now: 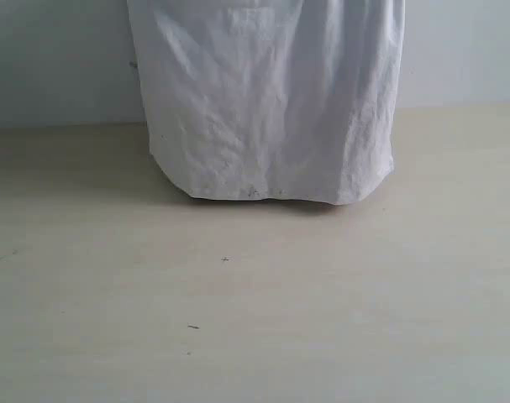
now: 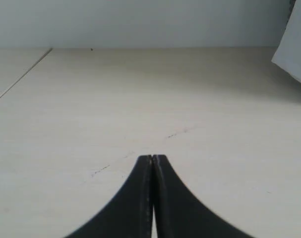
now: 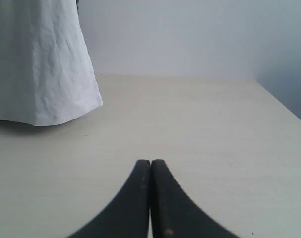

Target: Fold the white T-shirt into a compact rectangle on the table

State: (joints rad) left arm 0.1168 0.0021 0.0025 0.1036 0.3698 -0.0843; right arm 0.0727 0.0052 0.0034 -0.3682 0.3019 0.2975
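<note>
1. White wrinkled cotton T-shirt (image 1: 267, 101): I see it hanging as a broad upright sheet at the far side of the scene, in front of the plain pale wall (image 1: 53, 59). Its upper part runs out of the exterior view, so I cannot tell what holds it up.
2. Hem of the shirt: it curves down to the wide, smooth pale beige table (image 1: 255, 319), with a thin dark shadow directly beneath it. I cannot tell whether the cloth touches the surface or hangs just above it.
3. Tabletop: a few tiny dark specks (image 1: 193, 327) lie on the near part, well apart from the shirt.
4. Left gripper (image 2: 151, 157): its two black curved fingers are pressed together with nothing between them. It is poised over bare table (image 2: 140, 99), and one corner of the shirt (image 2: 294, 44) shows at the frame edge, well apart from the tips. A thin straight seam (image 2: 21, 77) crosses the surface on the other side.
5. Right gripper (image 3: 150, 161): its black fingers likewise meet tip to tip and grip nothing. It sits over bare table (image 3: 200, 129), with the hanging shirt (image 3: 38, 64) ahead and to one side, apart from the tips.
</note>
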